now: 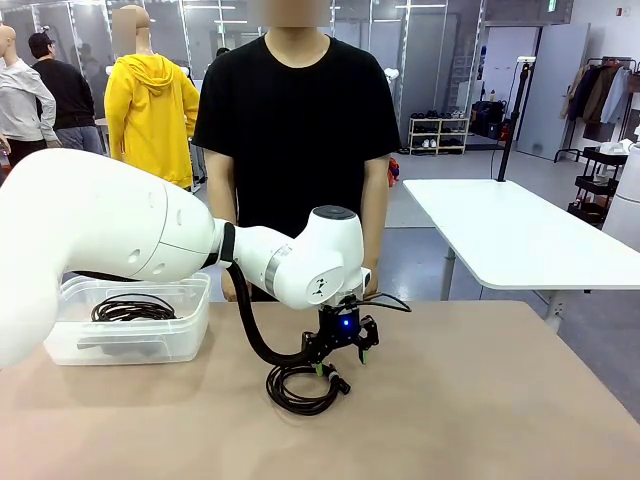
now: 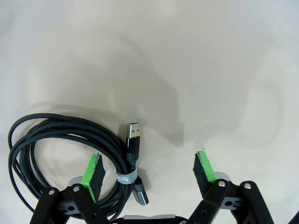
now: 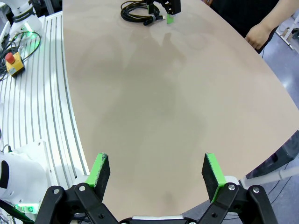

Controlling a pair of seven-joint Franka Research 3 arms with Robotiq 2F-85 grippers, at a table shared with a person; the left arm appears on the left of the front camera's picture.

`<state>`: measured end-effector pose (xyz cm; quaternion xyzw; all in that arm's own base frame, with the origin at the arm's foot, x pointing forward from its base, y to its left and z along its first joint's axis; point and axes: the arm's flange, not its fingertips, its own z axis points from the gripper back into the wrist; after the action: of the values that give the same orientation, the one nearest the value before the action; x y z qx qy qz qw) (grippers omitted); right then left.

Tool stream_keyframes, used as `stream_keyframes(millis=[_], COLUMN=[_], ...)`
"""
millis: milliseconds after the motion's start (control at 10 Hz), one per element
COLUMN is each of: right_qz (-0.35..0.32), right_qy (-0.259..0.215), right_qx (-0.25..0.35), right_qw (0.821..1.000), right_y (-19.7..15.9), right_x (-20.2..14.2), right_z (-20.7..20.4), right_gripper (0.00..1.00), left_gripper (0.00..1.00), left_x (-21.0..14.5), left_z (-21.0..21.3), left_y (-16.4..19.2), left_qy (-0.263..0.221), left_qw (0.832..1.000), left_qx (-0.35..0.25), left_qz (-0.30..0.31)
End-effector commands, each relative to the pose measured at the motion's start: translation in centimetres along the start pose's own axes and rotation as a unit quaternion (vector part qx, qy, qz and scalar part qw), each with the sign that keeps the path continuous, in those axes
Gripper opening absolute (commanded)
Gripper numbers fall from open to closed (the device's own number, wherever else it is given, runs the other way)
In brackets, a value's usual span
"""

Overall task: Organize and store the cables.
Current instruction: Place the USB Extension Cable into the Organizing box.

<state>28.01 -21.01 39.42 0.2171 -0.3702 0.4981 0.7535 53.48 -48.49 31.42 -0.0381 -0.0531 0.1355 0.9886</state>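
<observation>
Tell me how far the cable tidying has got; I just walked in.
One cable already lies coiled in the clear bin. The left gripper is open, down around a second coiled cable on the table, not yet gripping. Lifting and binning it remains. The right gripper is open.

Front faces person across table (image 1: 480,400); wrists look down; all share cable (image 1: 300,385).

Table cable (image 1: 300,388): thin black braided cord wound in a round coil, lying flat on the tan table (image 1: 480,400), near its middle.
Its plug (image 2: 134,132): silver USB end with blue insert, lying across the coil (a small grey tie wraps the strands beside it).
Stored cable (image 1: 133,309): black coil lying inside the clear bin (image 1: 190,335) at the table's left.
</observation>
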Motion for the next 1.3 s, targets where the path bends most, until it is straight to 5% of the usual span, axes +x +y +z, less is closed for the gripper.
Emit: stream_keyframes(millis=[0,100,200,300,1200], right_qz=[-0.005,-0.005,-0.005,-0.005,-0.005], right_qy=[-0.003,-0.003,-0.003,-0.003,-0.003], right_qx=[-0.005,-0.005,-0.005,-0.005,-0.005], right_qw=[1.000,1.000,1.000,1.000,1.000], right_y=[-0.15,-0.15,-0.15,-0.15,-0.15], right_x=[0.13,0.13,0.13,0.13,0.13], right_z=[-0.02,-0.02,-0.02,-0.02,-0.02], right_gripper=[1.00,1.00,1.00,1.00,1.00], left_gripper=[0.47,0.34,0.35,0.00,0.00], left_x=[0.26,0.27,0.30,0.34,0.23], left_z=[0.43,0.59,0.48,0.33,0.45], left_y=[-0.27,-0.34,-0.36,-0.60,-0.76], left_qy=[0.008,0.009,0.010,0.011,0.019], left_qw=[1.000,1.000,0.999,0.999,0.999], left_qx=[0.011,0.018,0.023,0.028,0.024], left_qz=[0.022,0.025,0.024,0.021,0.015])
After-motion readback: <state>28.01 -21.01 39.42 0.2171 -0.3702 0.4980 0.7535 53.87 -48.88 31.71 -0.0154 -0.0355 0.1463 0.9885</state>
